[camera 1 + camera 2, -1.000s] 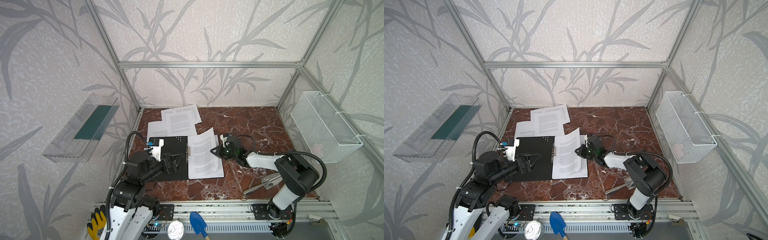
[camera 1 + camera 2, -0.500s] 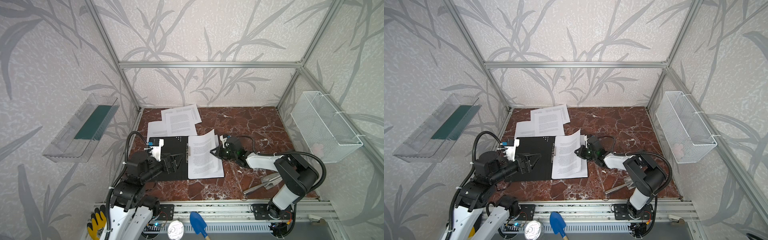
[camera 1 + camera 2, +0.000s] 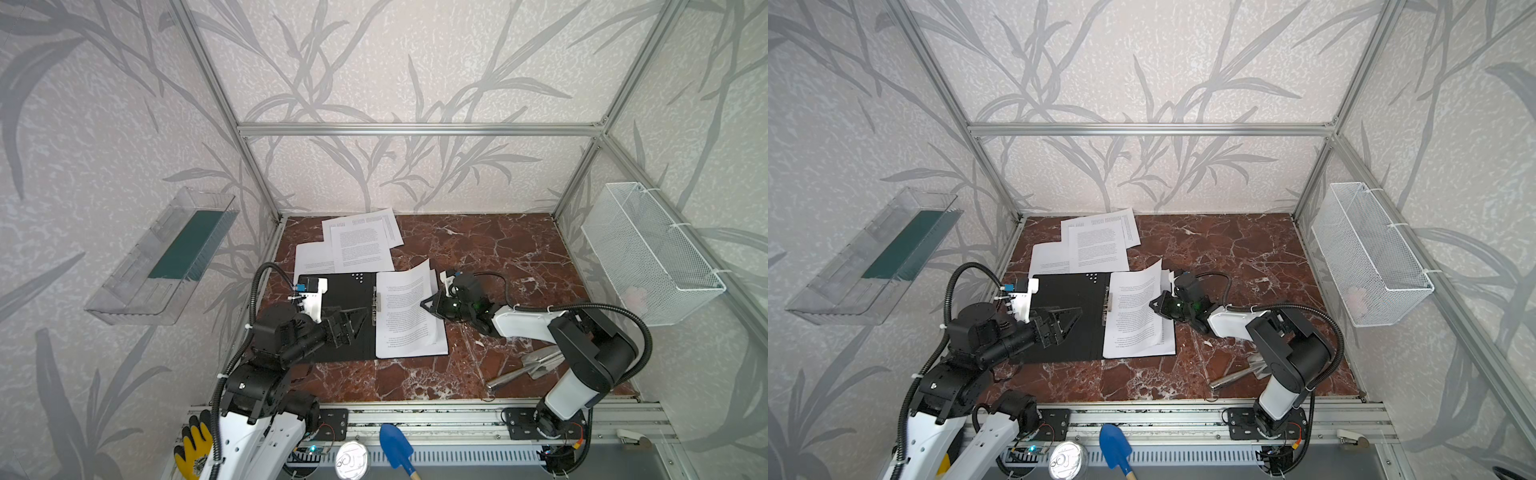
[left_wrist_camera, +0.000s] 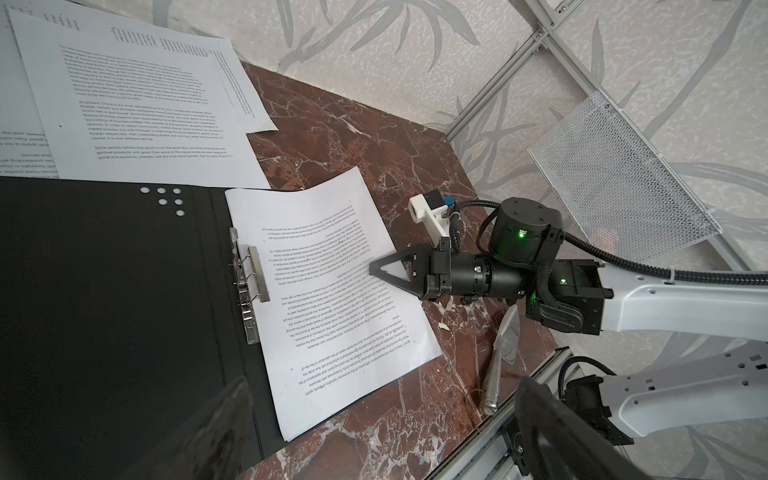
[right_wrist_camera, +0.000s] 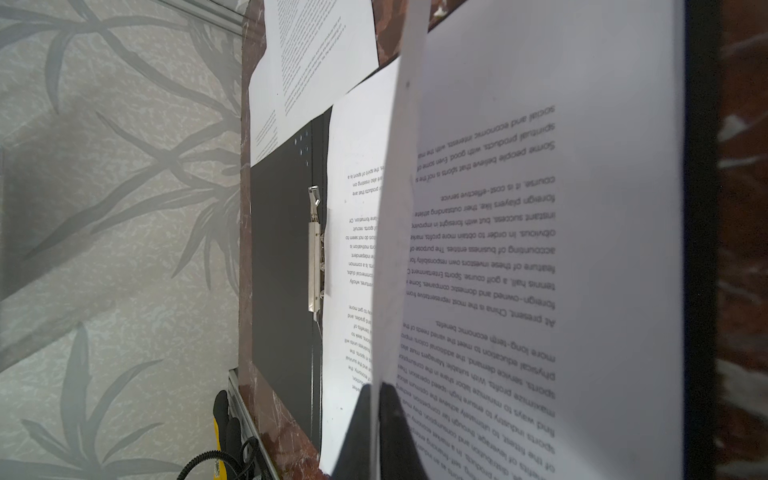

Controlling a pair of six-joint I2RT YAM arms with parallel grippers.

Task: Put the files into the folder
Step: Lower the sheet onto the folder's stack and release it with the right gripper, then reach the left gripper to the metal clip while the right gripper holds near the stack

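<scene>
**Top sheet pinched at the open folder**

Clock directions are read in both top views, with 12 o'clock at the back wall. The folder [image 3: 361, 343] lies open on the marble table [image 3: 478, 249], black inside up, at about 8 o'clock from the table's middle. Its metal clip [image 4: 253, 274] runs along the spine. A stack of files [image 3: 409, 332] covers the folder's 3 o'clock half.

The right gripper [image 3: 424, 304] reaches in low from 3 o'clock. Its jaws are clamped together on the 3 o'clock edge of the top sheet [image 3: 411, 278]. In the right wrist view that edge runs straight in between the two dark fingers [image 5: 357, 436]. The sheet is raised on that side and its 1 o'clock corner curls up, while its opposite edge lies down beside the clip.

The left gripper [image 3: 353, 324] comes from 7 o'clock and hovers over the folder's bare 9 o'clock half. Its jaws are wide apart and hold nothing. In the left wrist view its fingers [image 4: 220, 436] show as blurs with the white sheets and the marble between them.

Three loose sheets [image 3: 361, 245] overlap one another at 12 o'clock of the folder and meet its back edge. A metal trowel [image 3: 525, 368] lies on the table at 4 o'clock from the stack, near the right arm's base. A wire basket [image 3: 648, 257] hangs on the 3 o'clock wall and a clear tray [image 3: 166, 262] on the 9 o'clock wall.
</scene>
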